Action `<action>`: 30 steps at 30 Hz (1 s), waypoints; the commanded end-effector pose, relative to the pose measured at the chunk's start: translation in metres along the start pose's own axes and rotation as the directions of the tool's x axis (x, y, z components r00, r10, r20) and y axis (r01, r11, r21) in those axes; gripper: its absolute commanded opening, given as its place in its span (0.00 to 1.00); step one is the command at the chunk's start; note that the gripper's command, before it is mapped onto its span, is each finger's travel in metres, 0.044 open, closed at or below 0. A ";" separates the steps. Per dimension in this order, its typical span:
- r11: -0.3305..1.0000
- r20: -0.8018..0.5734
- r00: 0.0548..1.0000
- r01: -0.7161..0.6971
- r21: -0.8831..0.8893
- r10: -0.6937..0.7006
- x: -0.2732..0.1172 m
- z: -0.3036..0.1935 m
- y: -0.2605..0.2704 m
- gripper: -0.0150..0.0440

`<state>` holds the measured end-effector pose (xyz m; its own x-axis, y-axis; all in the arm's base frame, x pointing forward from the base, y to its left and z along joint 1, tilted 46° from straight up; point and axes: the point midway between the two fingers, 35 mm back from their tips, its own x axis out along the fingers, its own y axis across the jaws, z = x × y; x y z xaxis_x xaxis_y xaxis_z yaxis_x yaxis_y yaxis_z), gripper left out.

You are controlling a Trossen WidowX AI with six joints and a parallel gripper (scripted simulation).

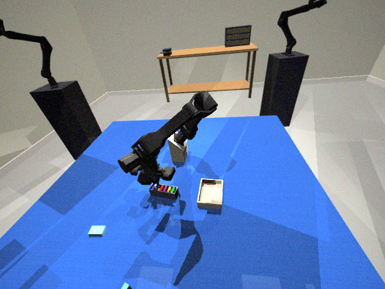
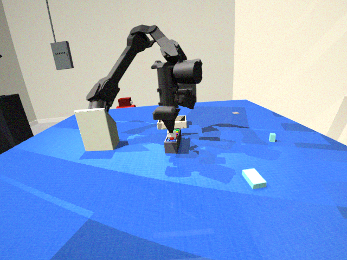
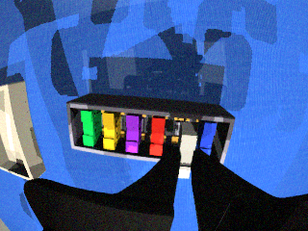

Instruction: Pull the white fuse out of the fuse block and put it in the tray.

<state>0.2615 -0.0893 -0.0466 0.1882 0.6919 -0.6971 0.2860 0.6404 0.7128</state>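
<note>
From where I stand, the end effector (image 1: 157, 183) (image 2: 171, 130) (image 3: 185, 154) points down over one end of the fuse block (image 1: 163, 194) (image 2: 170, 147) (image 3: 149, 102), its fingers clamped on the white fuse (image 2: 171, 135) (image 3: 188, 146). The fuse is directly beneath it, between the fingertips, and looks raised above its neighbours; I can't tell whether its lower end is wholly out of the block.

Just to one side of the end effector sits the blue fuse (image 3: 208, 136). On its other side is the red fuse (image 3: 157, 136), then, farther along the row, the purple fuse (image 3: 133, 134), the yellow fuse (image 3: 111, 131) and the green fuse (image 3: 89, 128), all in the block.

The pale tray (image 1: 209, 205) (image 2: 174, 127) (image 3: 30, 140) lies on the blue table (image 1: 264, 186) (image 2: 140, 201) (image 3: 274, 144), beyond the green-fuse end of the block as seen from the end effector, apart from the block. The white fuse is outside that tray.
</note>
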 end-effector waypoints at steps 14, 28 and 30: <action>1.000 0.000 1.000 0.003 -0.003 -0.003 -0.010 0.000 0.000 0.25; 1.000 0.000 1.000 0.003 -0.003 -0.003 -0.022 0.000 0.000 0.25; 1.000 0.000 1.000 0.004 -0.003 -0.004 -0.025 0.000 0.000 0.25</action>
<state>0.2570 -0.1009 -0.0341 0.1849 0.6948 -0.6950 0.2882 0.6377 0.7143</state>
